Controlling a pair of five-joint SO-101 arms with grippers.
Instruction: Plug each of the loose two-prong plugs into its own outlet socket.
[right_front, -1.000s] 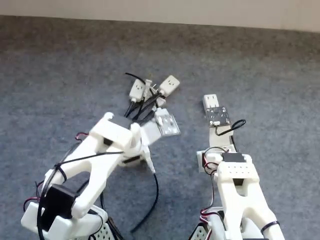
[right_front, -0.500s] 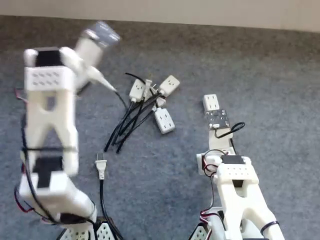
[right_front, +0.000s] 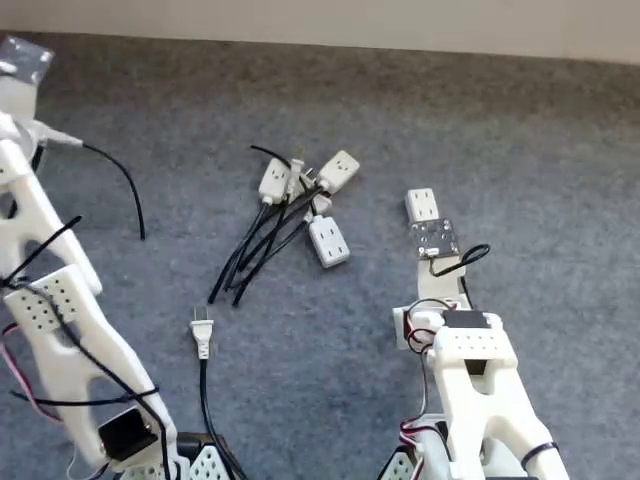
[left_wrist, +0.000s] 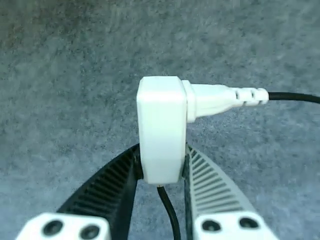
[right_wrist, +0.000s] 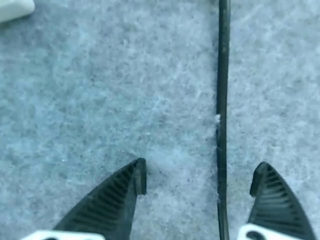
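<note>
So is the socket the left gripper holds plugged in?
Plugged in: a white plug sits flush against the socket held in the left gripper.

We see bare carpet (right_front: 560, 150) along the far side and to the right. The tangle of sockets and cords (right_front: 297, 197) blocks the middle; a lone socket (right_front: 421, 205) sits beside it, a loose plug (right_front: 200, 333) nearer the arms' bases.

You have a grey carpet (right_front: 560, 140) carrying a tangle of white sockets (right_front: 328, 241) and black cords (right_front: 250, 250) at centre, a lone socket (right_front: 421, 205) to its right, and a loose plug (right_front: 201, 335) nearer, to the left.
</note>
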